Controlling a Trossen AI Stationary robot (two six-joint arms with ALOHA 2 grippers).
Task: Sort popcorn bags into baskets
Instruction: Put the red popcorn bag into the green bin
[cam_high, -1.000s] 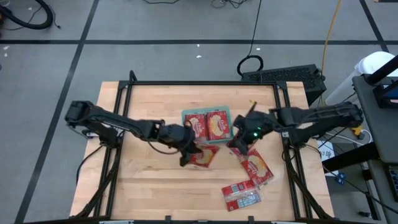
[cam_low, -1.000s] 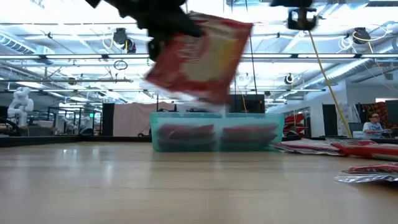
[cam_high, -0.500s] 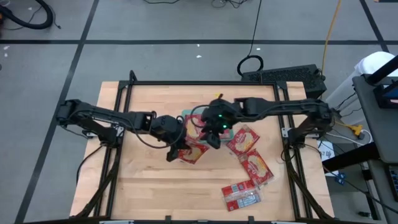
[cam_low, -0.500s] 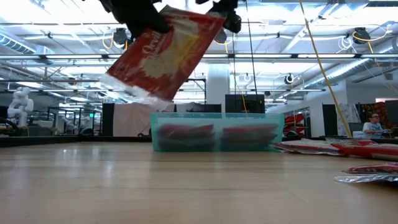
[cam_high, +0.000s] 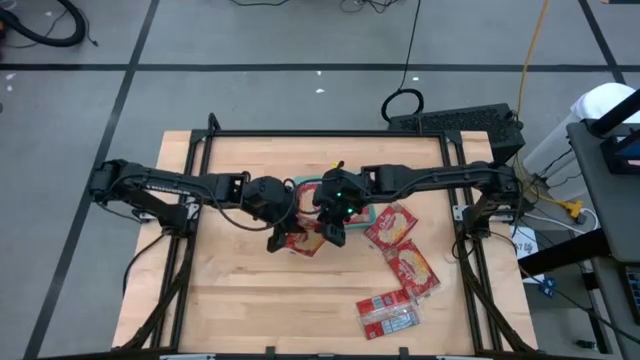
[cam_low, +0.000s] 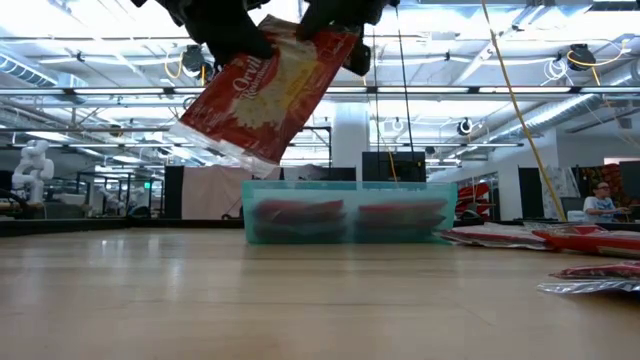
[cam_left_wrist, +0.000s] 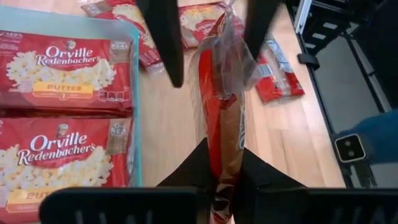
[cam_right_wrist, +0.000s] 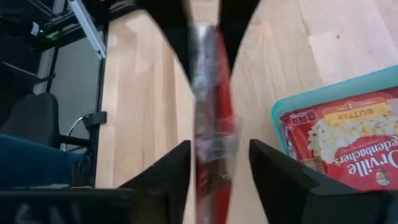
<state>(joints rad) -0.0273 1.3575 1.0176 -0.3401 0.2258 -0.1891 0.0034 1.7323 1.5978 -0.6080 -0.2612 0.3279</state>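
1. Holding the popcorn bag (cam_low: 262, 92) above the desk (cam_high: 230, 290) beside the tray (cam_low: 348, 212), keep your left end effector (cam_left_wrist: 217, 168) clamped.
2. Close the open right end effector (cam_right_wrist: 214, 155) on the bag's other edge.

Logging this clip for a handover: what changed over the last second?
The right gripper swung from the loose packets to the middle and now straddles the far edge of the raised popcorn bag, fingers open. The left gripper kept its hold, tilting the bag and shifting it left. The tray, its two bags and the loose packets stayed put.
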